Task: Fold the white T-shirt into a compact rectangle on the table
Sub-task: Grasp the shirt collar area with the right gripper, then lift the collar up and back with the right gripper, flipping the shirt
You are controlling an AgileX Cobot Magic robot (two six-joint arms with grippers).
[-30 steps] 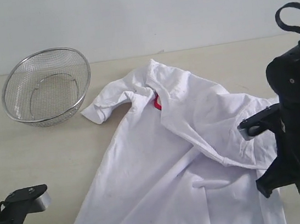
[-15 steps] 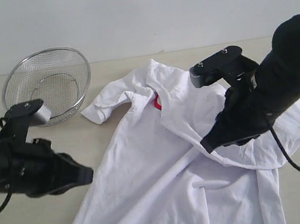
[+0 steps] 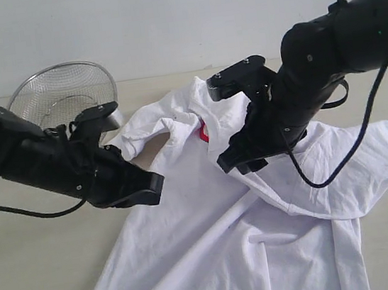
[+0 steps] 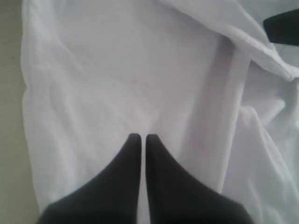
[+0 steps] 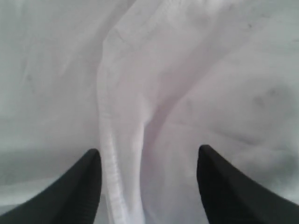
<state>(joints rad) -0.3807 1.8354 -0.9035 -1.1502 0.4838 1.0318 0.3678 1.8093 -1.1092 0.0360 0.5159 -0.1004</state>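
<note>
The white T-shirt [image 3: 213, 235] lies crumpled and partly doubled over on the table [image 3: 38, 265], with a bit of red [image 3: 202, 134] showing near its collar. My left gripper [image 3: 153, 186] hangs over the shirt's left edge. In the left wrist view this gripper [image 4: 140, 137] is shut above flat white T-shirt cloth [image 4: 117, 70], with nothing seen between its fingers. My right gripper [image 3: 236, 162] is over the middle fold of the shirt. Its wrist view shows the gripper [image 5: 148, 156] open, straddling a raised ridge of T-shirt cloth [image 5: 112, 140].
A round wire-mesh basket [image 3: 66, 97] stands at the back left of the table, partly behind my left arm. Bare tabletop [image 4: 9, 116] runs beside the shirt's left edge. The other gripper's dark finger [image 4: 282, 25] shows in a corner of the left wrist view.
Both arms have swung in from the table's near corners over the shirt. The right gripper has gone from shut to open. The shirt's right side now lies spread out towards the right.
</note>
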